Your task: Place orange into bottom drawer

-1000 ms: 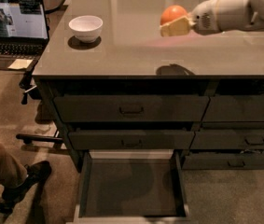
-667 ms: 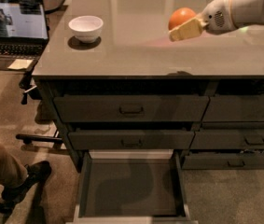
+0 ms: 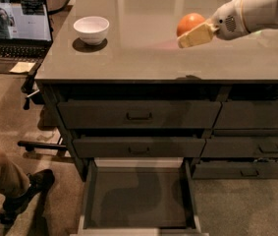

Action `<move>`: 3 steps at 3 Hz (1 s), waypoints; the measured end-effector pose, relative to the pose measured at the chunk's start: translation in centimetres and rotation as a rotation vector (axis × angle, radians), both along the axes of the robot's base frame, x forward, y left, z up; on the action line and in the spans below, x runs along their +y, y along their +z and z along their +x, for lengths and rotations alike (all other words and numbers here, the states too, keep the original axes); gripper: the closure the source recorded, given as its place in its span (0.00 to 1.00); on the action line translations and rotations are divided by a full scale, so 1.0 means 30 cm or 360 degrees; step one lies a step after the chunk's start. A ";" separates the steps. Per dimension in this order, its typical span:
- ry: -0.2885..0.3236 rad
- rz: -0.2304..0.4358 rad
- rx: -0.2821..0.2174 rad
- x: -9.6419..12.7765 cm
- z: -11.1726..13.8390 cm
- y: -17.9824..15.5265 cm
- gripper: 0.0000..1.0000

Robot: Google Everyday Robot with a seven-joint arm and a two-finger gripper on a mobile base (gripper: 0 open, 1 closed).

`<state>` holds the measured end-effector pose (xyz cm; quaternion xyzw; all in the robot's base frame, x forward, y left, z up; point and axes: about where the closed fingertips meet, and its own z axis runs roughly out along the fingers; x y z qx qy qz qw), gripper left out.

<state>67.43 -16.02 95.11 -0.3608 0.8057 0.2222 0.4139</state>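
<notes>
Watching the feed, I see the gripper clamped on the orange, held above the right part of the countertop, not over the drawer. One pale, flat finger crosses the fruit's front; the other is hidden behind it. Against a second ago, the orange sits slightly further right, the white arm slopes up more steeply to the right edge, and the dark shadow at the counter's front edge has shrunk to a sliver. The orange is smooth and round. The countertop is a glossy grey slab with faint reflections. The bottom drawer stands pulled out beneath, a shallow dark tray with pale rim and matte floor. The two drawers above are closed, each with a rectangular pull. A round white bowl sits at the left, well apart from the orange.
</notes>
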 end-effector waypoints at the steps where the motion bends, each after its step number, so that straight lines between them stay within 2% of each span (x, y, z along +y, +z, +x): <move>1: 0.0061 0.0003 0.0023 0.043 -0.006 -0.020 1.00; 2: 0.0129 0.0017 0.0043 0.085 -0.097 -0.029 1.00; 3: 0.0127 0.0012 0.0104 0.097 -0.243 -0.072 1.00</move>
